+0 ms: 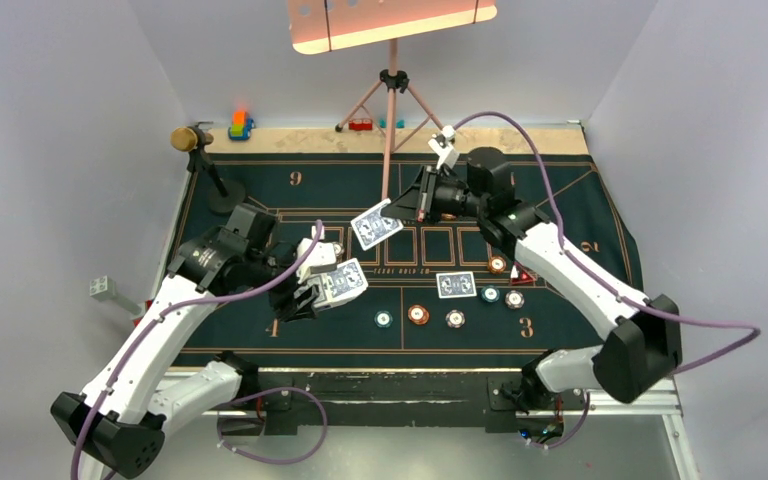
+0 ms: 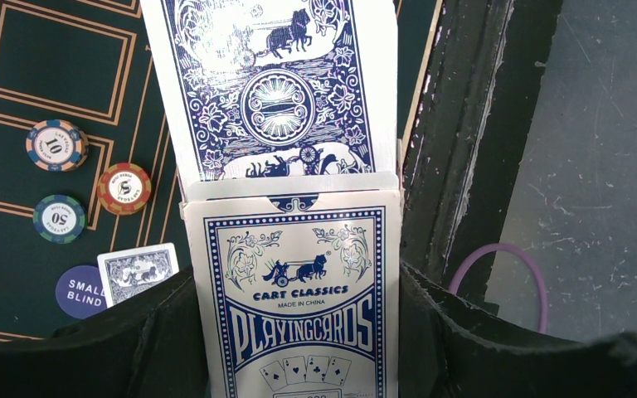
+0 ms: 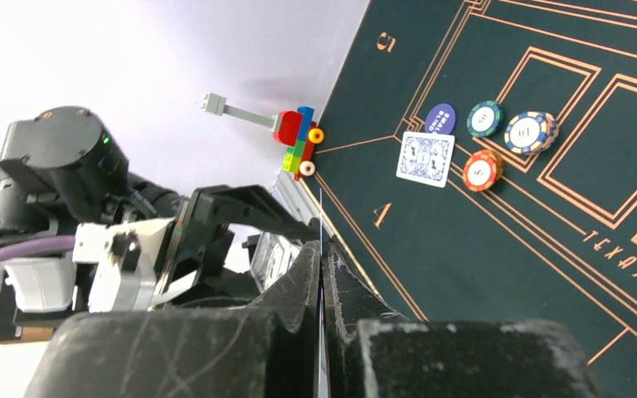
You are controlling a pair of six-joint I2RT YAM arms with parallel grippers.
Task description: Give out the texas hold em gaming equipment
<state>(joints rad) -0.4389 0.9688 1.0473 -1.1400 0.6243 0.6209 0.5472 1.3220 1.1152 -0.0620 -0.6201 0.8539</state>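
My left gripper (image 1: pixel 320 281) is shut on a blue-and-white playing card box (image 1: pixel 341 283), held above the mat's left side. In the left wrist view the box (image 2: pixel 294 290) sits between my fingers, and a blue-backed card (image 2: pixel 274 91) juts from its open end. My right gripper (image 1: pixel 415 206) is shut on a single card (image 1: pixel 376 226), held in the air over the mat's middle and edge-on in the right wrist view (image 3: pixel 321 240). One card (image 1: pixel 455 285) lies on the mat. Another card (image 2: pixel 138 272) lies by a dark blue chip (image 2: pixel 79 290), a teal chip (image 2: pixel 59 218) and an orange chip (image 2: pixel 124 188).
More chips lie right of the lying card, among them a teal one (image 1: pixel 490 294) and a whitish one (image 1: pixel 514 299). A gold-headed microphone (image 1: pixel 192 138) stands back left, toy blocks (image 1: pixel 241 125) behind it. A tripod (image 1: pixel 390 90) stands at the back. More blocks (image 3: pixel 299 141) sit off the mat's left edge.
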